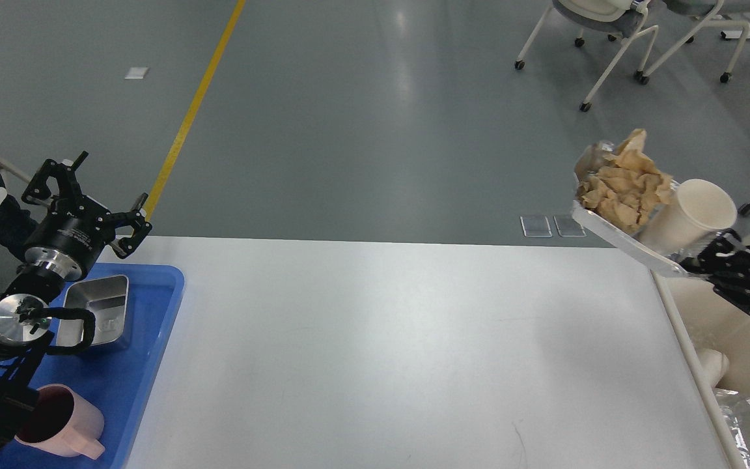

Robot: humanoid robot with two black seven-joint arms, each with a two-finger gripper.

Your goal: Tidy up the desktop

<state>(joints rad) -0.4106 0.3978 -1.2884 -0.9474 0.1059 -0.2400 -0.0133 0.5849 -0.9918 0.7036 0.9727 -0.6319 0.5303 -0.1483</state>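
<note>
The desktop (381, 352) is a wide white tabletop filling the lower middle of the head view. My right gripper (699, 264) is shut on the near edge of a foil tray (616, 231). It holds the tray tilted in the air past the desktop's far right corner. In the tray lie crumpled brown paper (622, 185) and a white paper cup (694, 218) leaning right. My left gripper (96, 198) is open and empty, pointing forward, above the far end of the blue tray (147, 339).
The blue tray at the left edge holds a steel container (98, 306) and a pink mug (66, 423). A cream-white bin (746, 339) stands right of the desktop, with crumpled foil (749, 423) inside. Chairs (609, 39) stand far back on the floor.
</note>
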